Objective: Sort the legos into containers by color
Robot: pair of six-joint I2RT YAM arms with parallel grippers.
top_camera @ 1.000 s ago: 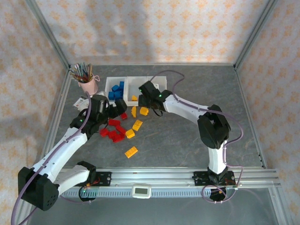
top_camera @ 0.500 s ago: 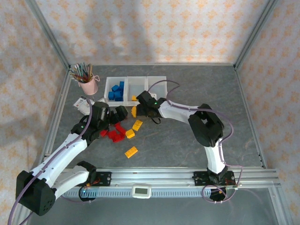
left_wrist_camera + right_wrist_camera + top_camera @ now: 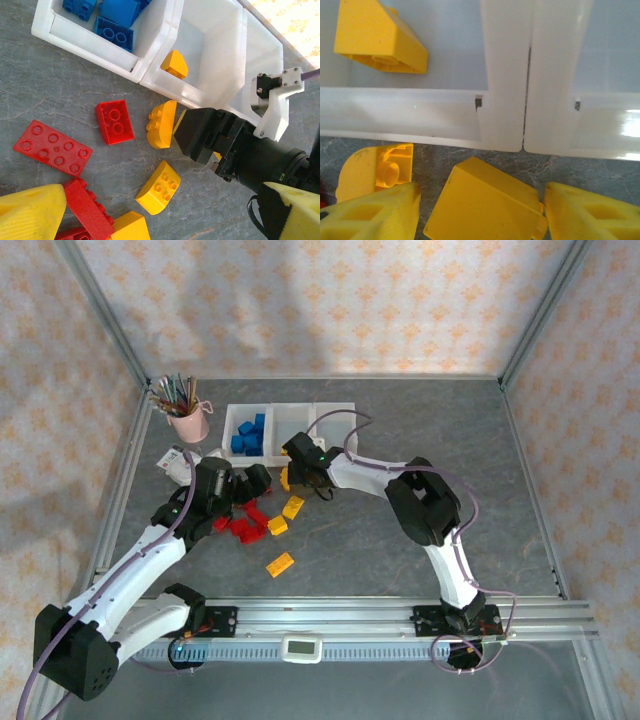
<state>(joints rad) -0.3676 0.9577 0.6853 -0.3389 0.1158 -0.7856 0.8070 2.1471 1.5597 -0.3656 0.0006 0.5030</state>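
The right claw (image 3: pixel 481 202) is down on the table just in front of the bins (image 3: pixel 505 122). Its two yellow fingers (image 3: pixel 375 212) sit either side of a yellow brick (image 3: pixel 485 200). One finger touches it and the other looks just off, so I cannot tell whether it's pinched yet. The placing makes sense. That brick lies right by the middle bin, where a yellow wedge (image 3: pixel 377 37) already sits, so it's a short lift over the wall.

The left claw (image 3: pixel 165 192) hangs wide open, holding nothing, above the loose red bricks (image 3: pixel 115 121) and a curved yellow piece (image 3: pixel 162 124). I'd guess it is lining up its own pick.

Its camera gives the wider picture, with the blue bricks (image 3: pixel 115 32) in the end bin and the right claw's black body over its brick. The right claw's own camera gives the close fit of fingers to brick. From overhead, a stray yellow block (image 3: pixel 280 564) lies well apart, nearer the arms.
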